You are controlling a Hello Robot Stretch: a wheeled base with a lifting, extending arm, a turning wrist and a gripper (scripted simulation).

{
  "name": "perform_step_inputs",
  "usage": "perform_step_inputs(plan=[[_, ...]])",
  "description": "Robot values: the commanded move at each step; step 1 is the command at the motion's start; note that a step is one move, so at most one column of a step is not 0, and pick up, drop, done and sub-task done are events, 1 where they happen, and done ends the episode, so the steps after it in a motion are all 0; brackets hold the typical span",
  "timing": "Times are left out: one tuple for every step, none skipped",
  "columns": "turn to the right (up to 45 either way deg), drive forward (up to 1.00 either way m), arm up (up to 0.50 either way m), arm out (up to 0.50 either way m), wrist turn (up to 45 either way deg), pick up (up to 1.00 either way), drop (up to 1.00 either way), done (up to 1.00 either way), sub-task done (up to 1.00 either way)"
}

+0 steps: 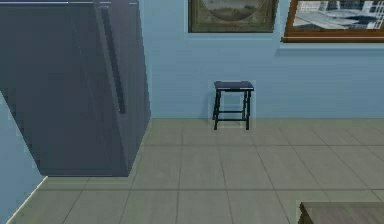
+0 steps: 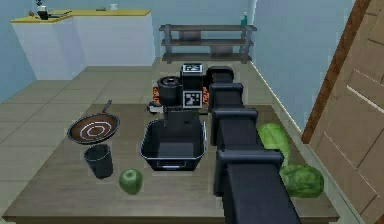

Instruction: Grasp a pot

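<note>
In the arm side view a dark, deep pot [image 2: 175, 145] with a handle on its near rim stands in the middle of a wooden table [image 2: 50, 180]. The arm's dark bar rises from the bottom edge just right of the pot. At its far end are the white marker squares, and left of them the gripper [image 2: 163, 95], just beyond the pot's far rim near the table's far edge. I cannot tell whether it holds anything.
On the table lie a round pan [image 2: 93, 128], a dark cup [image 2: 98, 160], a green apple [image 2: 129, 180] and two green leafy heads [image 2: 278, 140]. A shelf [image 2: 205, 42] and counter [image 2: 85, 40] stand beyond. The forward view has a grey fridge [image 1: 85, 80], a black stool [image 1: 232, 104] and wall pictures [image 1: 232, 15].
</note>
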Motion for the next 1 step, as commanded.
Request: perform_step_inputs(plan=[[0.0, 0.0, -0.24, 0.0, 0.0, 0.0, 0.0, 0.0, 0.0]])
